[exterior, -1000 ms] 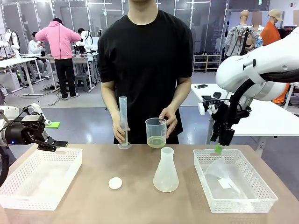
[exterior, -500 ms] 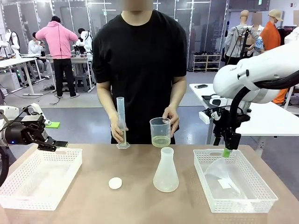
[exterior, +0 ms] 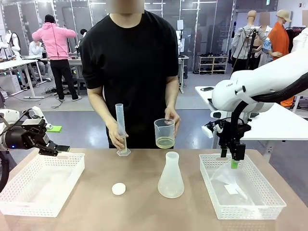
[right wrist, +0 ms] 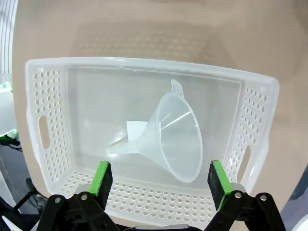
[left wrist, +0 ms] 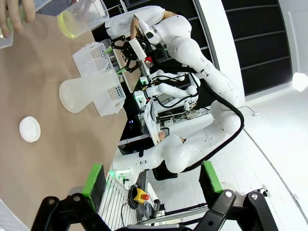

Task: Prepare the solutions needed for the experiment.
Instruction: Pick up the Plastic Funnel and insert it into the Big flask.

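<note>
1. Right gripper [right wrist: 160, 180] hangs over the right basket [exterior: 262, 204], jaws spread wide and holding nothing, with the clear funnel [right wrist: 178, 139] lying on its side directly below.
2. First worry: that funnel is a smooth cone resting on its side. If the pads pinch the sloped wall, I reckon it squirts out sideways or rolls away.
3. Second worry: the perforated basket wall sits right under the pads. A straight drop could catch that wall and drag the basket across the table [exterior: 144, 211].
4. The solutions [exterior: 164, 142], a pale yellow pool, sit low in the beaker [exterior: 163, 129] the person's hand [exterior: 173, 118] holds above the far table edge. It is just beside the graduated cylinder [exterior: 120, 127], and a hasty tilt into that narrow tube risks a spill.
5. The flask [exterior: 171, 175] stands mid-table with nothing in its neck, and the white cap [exterior: 119, 188] lies near it.
6. Pose: the right arm arches in from its side, wrist vertical, fingers pointing down.
7. Left gripper [exterior: 57, 150] sits level at the left basket [exterior: 29, 207], above its far rim. Its jaws are wide open and empty.
</note>
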{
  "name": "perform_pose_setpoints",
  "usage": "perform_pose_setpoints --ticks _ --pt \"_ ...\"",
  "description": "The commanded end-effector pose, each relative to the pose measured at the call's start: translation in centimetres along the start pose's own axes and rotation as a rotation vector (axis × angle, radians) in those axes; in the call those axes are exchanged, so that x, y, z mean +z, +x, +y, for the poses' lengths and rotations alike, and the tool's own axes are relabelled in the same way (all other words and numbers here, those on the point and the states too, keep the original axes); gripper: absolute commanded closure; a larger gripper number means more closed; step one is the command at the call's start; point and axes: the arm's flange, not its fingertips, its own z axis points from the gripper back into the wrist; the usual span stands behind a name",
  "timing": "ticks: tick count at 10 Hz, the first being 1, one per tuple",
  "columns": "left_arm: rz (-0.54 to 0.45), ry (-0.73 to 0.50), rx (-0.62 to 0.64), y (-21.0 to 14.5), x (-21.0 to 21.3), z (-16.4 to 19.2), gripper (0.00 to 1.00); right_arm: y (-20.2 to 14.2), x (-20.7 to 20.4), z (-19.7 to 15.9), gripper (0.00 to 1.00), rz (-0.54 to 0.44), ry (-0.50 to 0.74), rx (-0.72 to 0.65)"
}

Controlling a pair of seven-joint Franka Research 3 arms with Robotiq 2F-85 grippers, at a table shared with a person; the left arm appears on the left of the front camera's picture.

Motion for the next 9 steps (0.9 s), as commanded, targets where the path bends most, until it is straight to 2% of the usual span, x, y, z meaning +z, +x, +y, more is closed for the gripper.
perform_pose_setpoints --ticks 1,6,9 --pt "-0.003 0.011 -0.008 0.2 -0.1 -0.2 0.00 0.4 -0.2 -1.5 0.00 0.028 0.059 -0.017" --pt "-0.003 0.011 -0.008 0.2 -0.1 -0.2 0.00 0.7 -2.2 -2.4 0.00 0.041 0.162 0.036" --pt "-0.003 0.011 -0.008 0.2 -0.1 -0.2 0.00 1.1 -2.5 -2.6 0.00 0.050 0.173 0.068"
